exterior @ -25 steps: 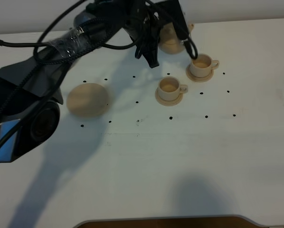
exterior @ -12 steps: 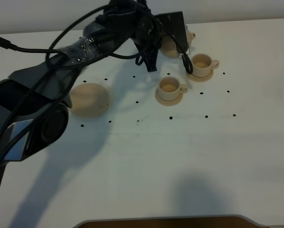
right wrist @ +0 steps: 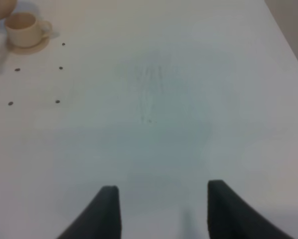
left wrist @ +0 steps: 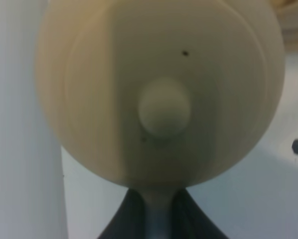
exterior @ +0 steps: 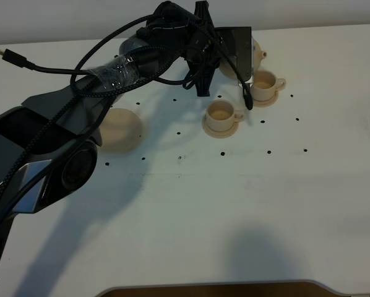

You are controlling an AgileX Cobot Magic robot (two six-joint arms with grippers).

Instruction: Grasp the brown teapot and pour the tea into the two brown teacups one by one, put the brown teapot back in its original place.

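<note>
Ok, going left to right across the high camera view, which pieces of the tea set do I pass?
Wide saucer → nearer teacup → farther teacup. The teapot is skipped: its span overlaps the farther teacup's.

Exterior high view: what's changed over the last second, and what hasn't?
The left pincer, clamped on the pale beige round ceramic teapot, has carried it rightward, so its spout is now close to the farther beige cylindrical teacup. Nothing was let go. That cup, the nearer teacup and the wide flat beige saucer stayed put on the white table.
</note>
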